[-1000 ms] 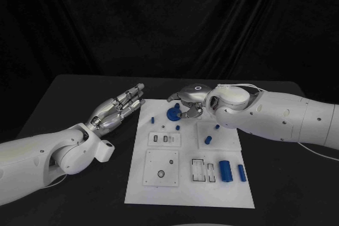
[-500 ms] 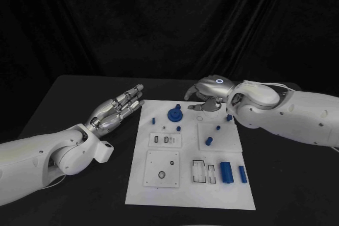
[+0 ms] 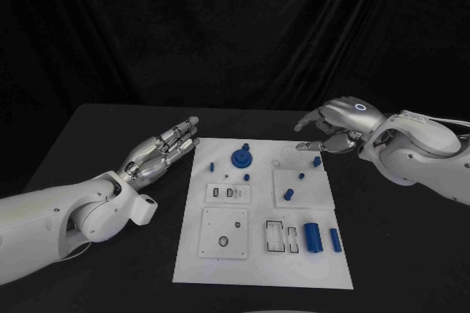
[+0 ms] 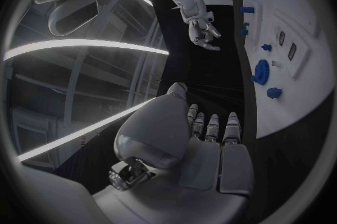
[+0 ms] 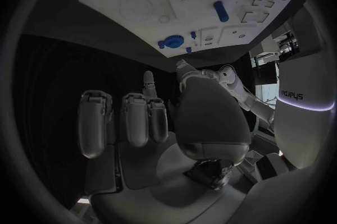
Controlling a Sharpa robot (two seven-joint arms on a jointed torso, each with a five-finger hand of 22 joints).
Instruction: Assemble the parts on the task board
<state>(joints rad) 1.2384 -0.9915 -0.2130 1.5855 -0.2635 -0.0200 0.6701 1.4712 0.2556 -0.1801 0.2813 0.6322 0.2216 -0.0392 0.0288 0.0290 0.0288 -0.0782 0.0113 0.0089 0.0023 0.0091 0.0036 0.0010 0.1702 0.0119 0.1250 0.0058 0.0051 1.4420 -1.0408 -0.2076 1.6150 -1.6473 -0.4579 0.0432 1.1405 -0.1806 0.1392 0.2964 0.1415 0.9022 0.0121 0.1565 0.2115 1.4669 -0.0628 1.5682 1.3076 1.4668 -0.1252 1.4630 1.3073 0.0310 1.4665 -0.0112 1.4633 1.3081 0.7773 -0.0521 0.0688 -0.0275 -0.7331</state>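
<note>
The black table (image 3: 108, 133) carries the white task board (image 3: 259, 255) at its middle, long side running from the near edge toward the far edge. The left hand (image 3: 161, 152) lies off the board's left edge near its far left corner, palm sideways, fingers stretched out flat and apart, holding nothing. The right hand (image 3: 333, 126) hovers at the board's far right corner, fingers loosely curled and apart, with nothing between them. On the board, a large blue cylinder (image 3: 312, 236) lies near the right edge in the near half, with a slimmer blue rod (image 3: 335, 240) just beside it toward that edge. A round blue knob (image 3: 242, 156) stands near the far edge at mid-width. A blue peg (image 3: 290, 193) stands right of centre, and small blue pins (image 3: 210, 166) dot the far half.
</note>
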